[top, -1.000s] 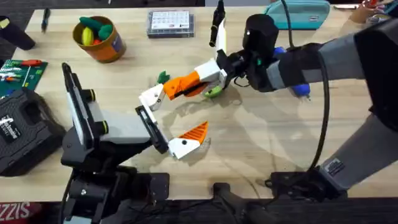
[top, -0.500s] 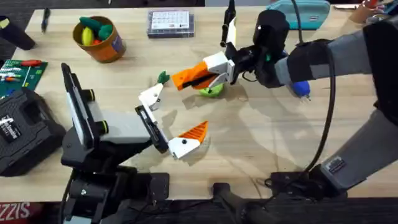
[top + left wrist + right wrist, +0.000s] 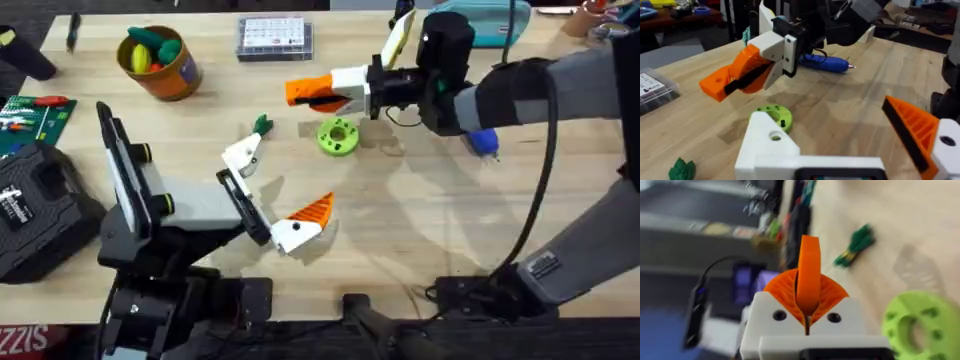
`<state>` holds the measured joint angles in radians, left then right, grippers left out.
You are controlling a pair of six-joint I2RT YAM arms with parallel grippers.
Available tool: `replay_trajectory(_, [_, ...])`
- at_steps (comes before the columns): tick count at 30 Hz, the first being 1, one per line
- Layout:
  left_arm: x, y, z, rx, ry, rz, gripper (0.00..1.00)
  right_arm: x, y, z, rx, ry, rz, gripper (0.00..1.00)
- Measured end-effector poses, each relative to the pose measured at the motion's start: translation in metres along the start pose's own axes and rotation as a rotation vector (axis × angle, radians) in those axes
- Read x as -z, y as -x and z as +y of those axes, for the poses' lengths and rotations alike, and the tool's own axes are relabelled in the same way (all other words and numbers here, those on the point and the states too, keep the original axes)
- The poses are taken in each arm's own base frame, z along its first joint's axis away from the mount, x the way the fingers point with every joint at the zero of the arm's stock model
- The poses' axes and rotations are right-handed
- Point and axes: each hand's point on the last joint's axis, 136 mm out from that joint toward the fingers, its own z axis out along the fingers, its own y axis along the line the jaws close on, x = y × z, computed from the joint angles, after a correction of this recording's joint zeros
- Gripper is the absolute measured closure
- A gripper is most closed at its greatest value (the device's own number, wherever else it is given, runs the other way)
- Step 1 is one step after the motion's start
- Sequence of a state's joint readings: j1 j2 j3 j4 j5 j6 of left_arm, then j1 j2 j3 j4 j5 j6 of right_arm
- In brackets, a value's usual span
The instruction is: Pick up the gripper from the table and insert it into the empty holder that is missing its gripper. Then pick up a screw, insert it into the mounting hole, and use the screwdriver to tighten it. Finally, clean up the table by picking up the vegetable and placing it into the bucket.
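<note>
Right gripper (image 3: 312, 92) moved back w/ ribbed orange gripper (image 3: 809, 275) — jaws clamped on it; left gripper (image 3: 282, 193) jaws wide apart.

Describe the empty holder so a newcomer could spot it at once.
Find the black-and-white left arm at the overhead view's lower left; two tapered white plastic finger bases fork from its front. The empty holder is the farther one, beside the small green leafy piece; unlike its twin, it bears no orange ribbed tip.

The gripper (image 3: 808, 275) is seen pinched upright between the right gripper's (image 3: 807, 311) orange pads. A green ring (image 3: 917, 325) and green sprig (image 3: 856, 245) lie on wood.
</note>
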<state>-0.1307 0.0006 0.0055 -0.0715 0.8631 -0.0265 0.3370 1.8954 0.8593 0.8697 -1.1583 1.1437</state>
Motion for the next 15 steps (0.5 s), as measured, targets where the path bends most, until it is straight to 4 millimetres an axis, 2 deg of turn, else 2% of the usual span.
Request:
replay_trajectory(6, [0.0, 0.0, 0.0, 0.0, 0.0, 0.0, 0.013, 0.003, 0.029, -0.02, 0.11, -0.115, -0.172, 0.983])
replay_trajectory(7, [0.0, 0.0, 0.0, 0.0, 0.0, 0.0, 0.013, 0.007, 0.045, -0.024, 0.176, -0.161, -0.238, 0.984])
replay_trajectory(12, [0.0, 0.0, 0.0, 0.0, 0.0, 0.0, 0.013, 0.017, 0.076, -0.016, 0.245, -0.204, -0.299, 0.982])
replay_trajectory(15, [0.0, 0.0, 0.0, 0.0, 0.0, 0.0, 0.013, 0.022, 0.078, -0.012, 0.24, -0.227, -0.284, 0.983])
